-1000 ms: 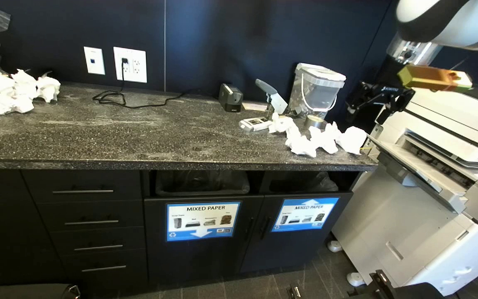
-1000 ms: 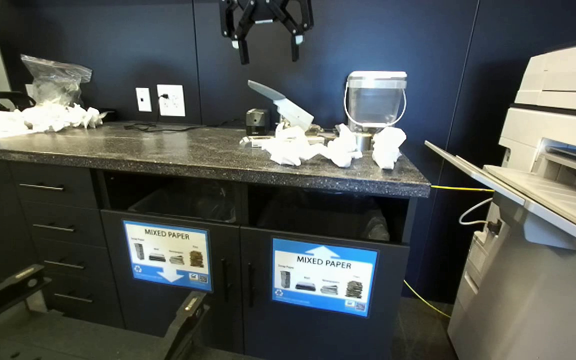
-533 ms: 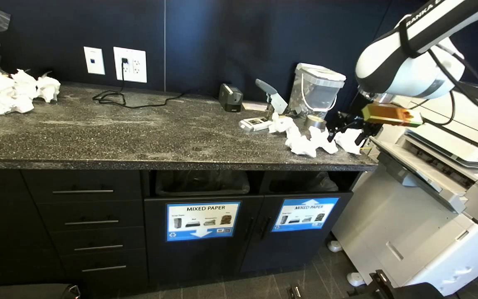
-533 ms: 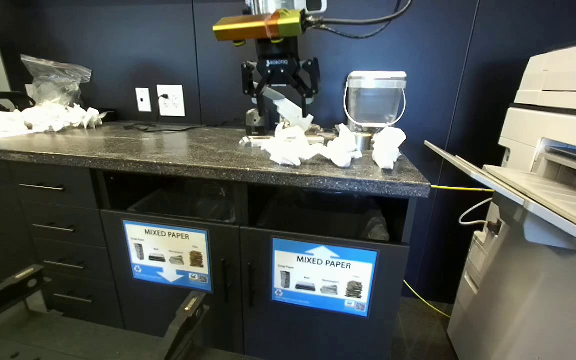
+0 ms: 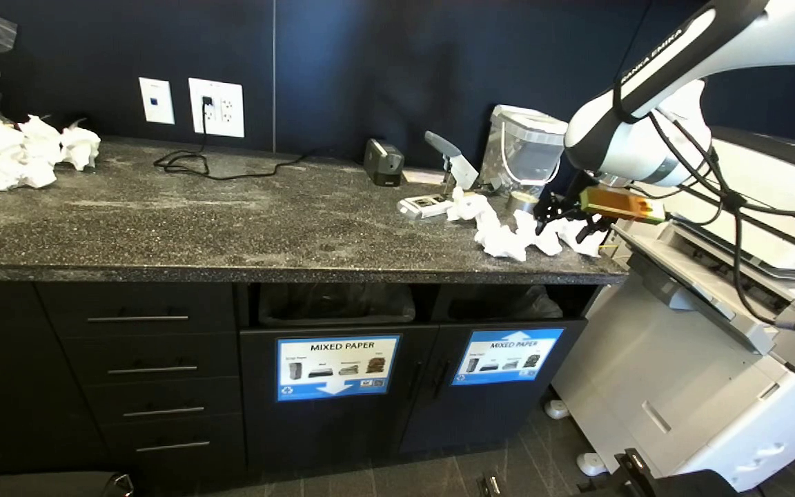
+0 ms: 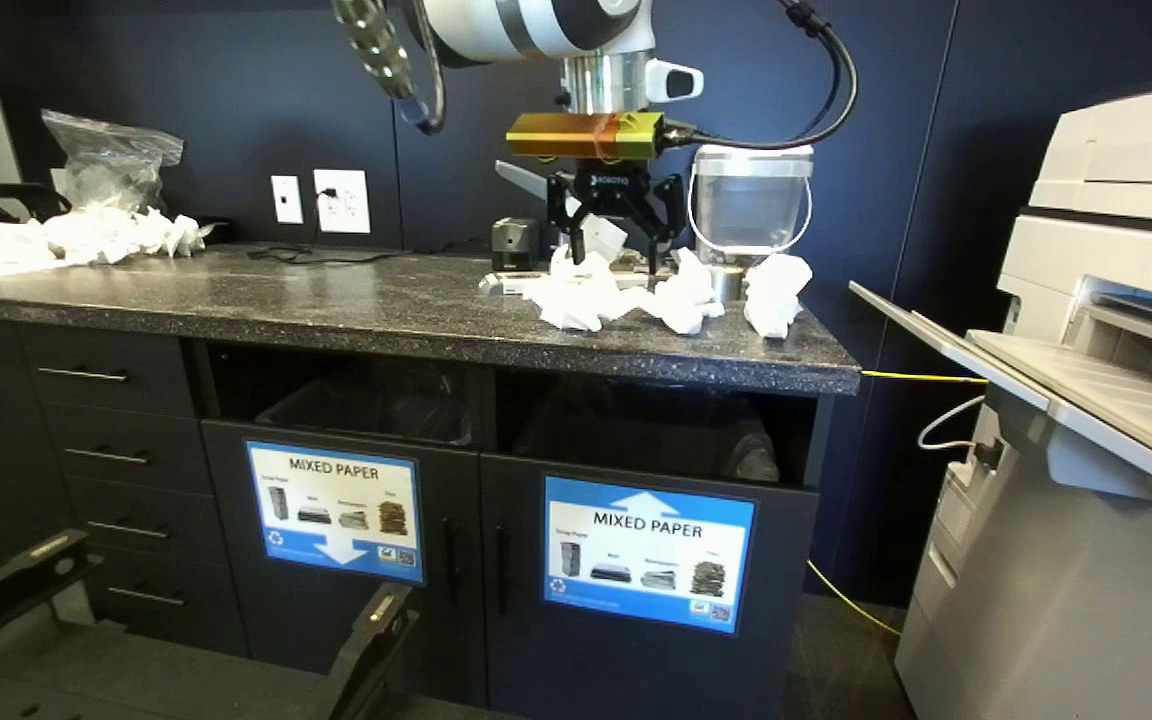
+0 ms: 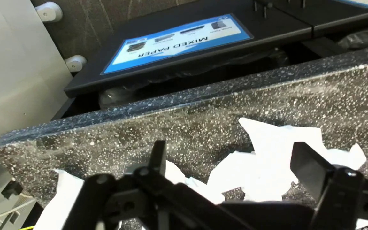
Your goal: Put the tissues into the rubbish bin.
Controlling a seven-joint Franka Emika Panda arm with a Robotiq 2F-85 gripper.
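Note:
Several crumpled white tissues lie near the counter's end; in an exterior view one tissue (image 6: 581, 295), a middle tissue (image 6: 688, 300) and an end tissue (image 6: 776, 295) show. More tissues (image 5: 18, 153) are heaped at the far end. My gripper (image 6: 615, 265) points down, open, just over the near group. In the wrist view its spread fingertips frame a tissue (image 7: 260, 169), whose right part lies behind one finger (image 7: 311, 172); whether they touch cannot be told. The rubbish bin (image 6: 781, 570), black with a blue-headed sign (image 6: 649, 553), has its dark slot below the counter.
A like bin (image 6: 236, 540) with a white-headed sign adjoins it. Behind the near tissues stand a clear bucket (image 6: 751, 200), a tape roll (image 5: 523, 201), a raised stapler (image 5: 464, 172) and a sharpener (image 5: 384, 163). A printer (image 6: 1066, 560) stands past the counter's end (image 6: 836, 375).
My gripper has come down from high over the counter to just above the near tissues, also shifting sideways toward them. It stays open. The tissues have not moved.

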